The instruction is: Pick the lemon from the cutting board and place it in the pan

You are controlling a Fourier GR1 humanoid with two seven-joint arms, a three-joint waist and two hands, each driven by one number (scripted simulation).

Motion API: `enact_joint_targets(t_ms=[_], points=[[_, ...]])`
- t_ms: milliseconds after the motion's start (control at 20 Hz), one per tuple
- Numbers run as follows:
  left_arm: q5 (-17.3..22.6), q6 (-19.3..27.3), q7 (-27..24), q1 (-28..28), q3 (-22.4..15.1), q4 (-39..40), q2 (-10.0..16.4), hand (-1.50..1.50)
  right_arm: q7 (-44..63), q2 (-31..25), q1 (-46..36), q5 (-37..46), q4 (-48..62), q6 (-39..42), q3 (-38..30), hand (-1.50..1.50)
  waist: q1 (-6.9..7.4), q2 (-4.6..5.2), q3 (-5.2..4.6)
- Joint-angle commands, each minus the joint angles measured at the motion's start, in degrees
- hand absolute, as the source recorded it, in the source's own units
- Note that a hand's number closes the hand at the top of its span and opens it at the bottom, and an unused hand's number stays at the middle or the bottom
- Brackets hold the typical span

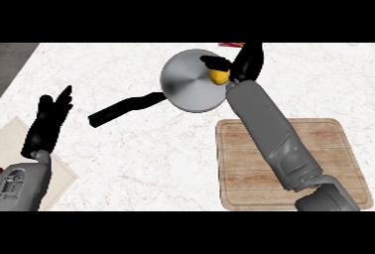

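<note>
The yellow lemon point(218, 76) lies in the pan just below the thumb of my right hand point(243, 63), which is open. That hand reaches over the right rim of the grey round pan point(189, 82), whose black handle point(124, 109) points to the lower left. The wooden cutting board point(333, 154) lies at the lower right, partly covered by my right forearm. My left hand point(48, 124) rests open at the left, fingers up.
A pale mat or cloth point(18, 136) lies at the lower left under my left forearm. A small red thing point(231, 44) peeks out at the counter's far edge. The dark counter edge point(15, 59) runs along the upper left.
</note>
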Motion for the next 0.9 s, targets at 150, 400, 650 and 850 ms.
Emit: enact_joint_targets(t_ms=[150,400,650,850], points=[[0.19,1.55,-1.17,5.51,1.67,-1.24,-0.41,0.00,-3.89,0.19,2.91,-5.01,-0.79,-6.32,-0.12,-1.50,-3.78,-1.67,-0.07],[0.27,2.23,0.92,6.01,3.58,-2.66,0.86,0.00,-1.45,-0.56,11.79,-3.26,-13.88,-2.04,1.90,-1.50,-7.21,-2.56,-0.12],[1.58,0.69,1.33,10.67,3.95,-5.92,0.80,0.00,3.15,-4.71,24.99,-2.62,-31.03,3.20,7.27,-1.50,-8.61,-3.14,-0.16],[0.58,1.62,-0.32,12.26,3.99,-6.31,0.51,0.00,9.37,-9.13,34.57,-1.13,-44.98,8.14,11.37,-1.50,-9.20,-3.25,-0.20]])
